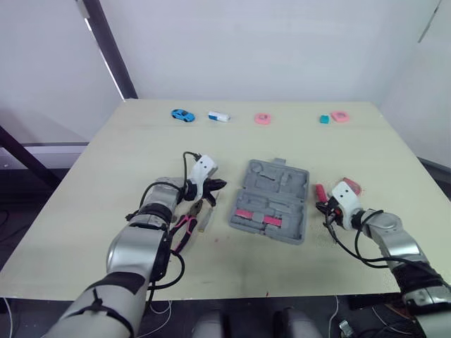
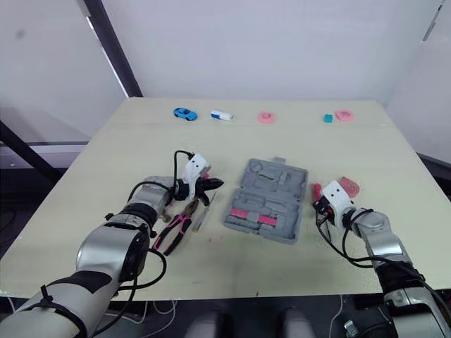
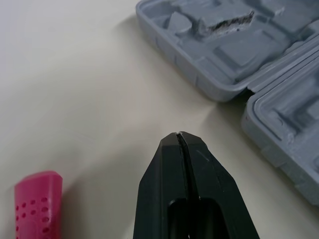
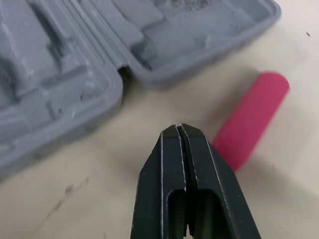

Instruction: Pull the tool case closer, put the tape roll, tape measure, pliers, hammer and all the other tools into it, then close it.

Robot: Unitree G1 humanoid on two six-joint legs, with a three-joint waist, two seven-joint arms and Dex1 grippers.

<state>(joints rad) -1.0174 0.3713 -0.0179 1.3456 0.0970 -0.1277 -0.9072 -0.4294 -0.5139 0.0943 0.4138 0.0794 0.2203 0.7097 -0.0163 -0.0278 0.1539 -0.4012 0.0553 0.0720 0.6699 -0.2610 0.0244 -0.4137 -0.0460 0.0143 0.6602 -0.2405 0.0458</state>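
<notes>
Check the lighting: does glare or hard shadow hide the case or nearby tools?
Left eye view: soft, even light, no glare on the table; the open tool case is evenly lit. Left wrist view: only a faint shadow along the case wall. Right wrist view: soft shadow beside the pink handle, nothing hidden.

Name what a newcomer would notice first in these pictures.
The grey tool case lies open in the middle of the table. The left end effector and right end effector flank it, both shut and empty. Pink-handled pliers lie by the left one.
</notes>
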